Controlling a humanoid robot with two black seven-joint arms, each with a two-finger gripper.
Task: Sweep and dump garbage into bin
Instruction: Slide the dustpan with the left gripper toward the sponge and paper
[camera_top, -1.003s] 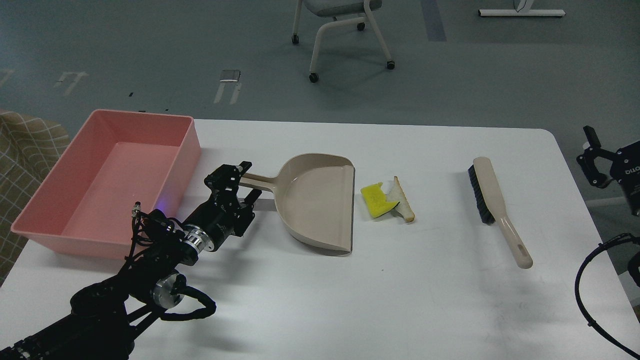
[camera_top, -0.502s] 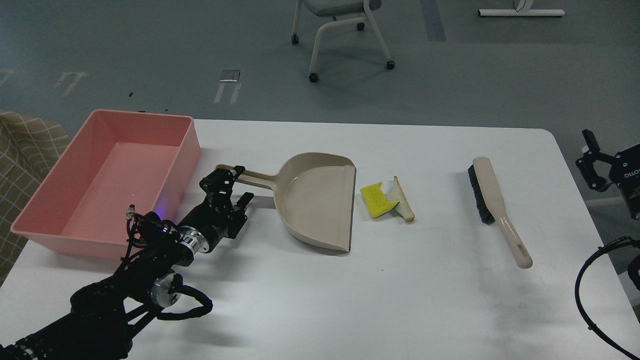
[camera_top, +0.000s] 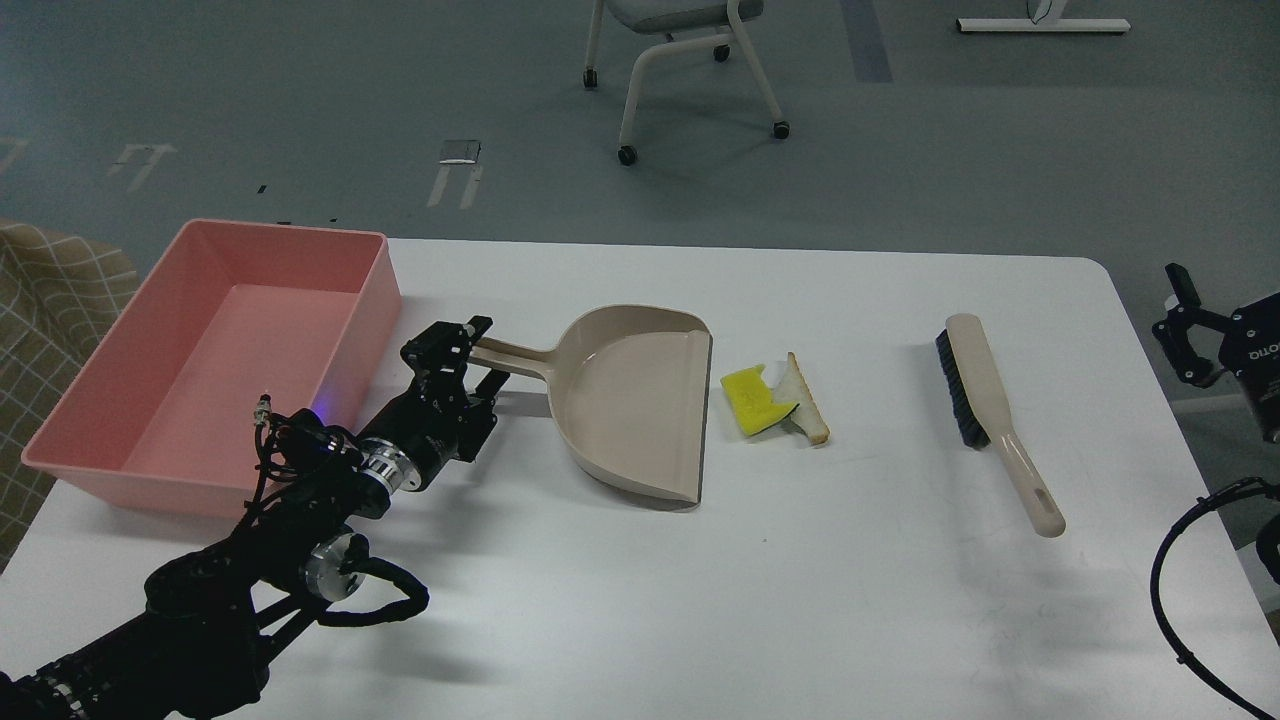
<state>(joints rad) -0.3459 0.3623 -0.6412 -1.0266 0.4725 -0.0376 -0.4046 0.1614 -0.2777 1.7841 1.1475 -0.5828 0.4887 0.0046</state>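
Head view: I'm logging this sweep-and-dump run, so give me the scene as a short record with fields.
surface: white table
bin: pink tub, far left, no garbage seen inside
dustpan: beige, open lip toward the garbage
garbage: yellow-green sponge against bread slice, just right of the dustpan
brush, lying alone on the right
left tool: at the dustpan handle's end; grip unclear
right tool: off the table's right edge, holding nothing

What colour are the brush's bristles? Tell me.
Black, along the left edge of the beige brush, seen in the head view.
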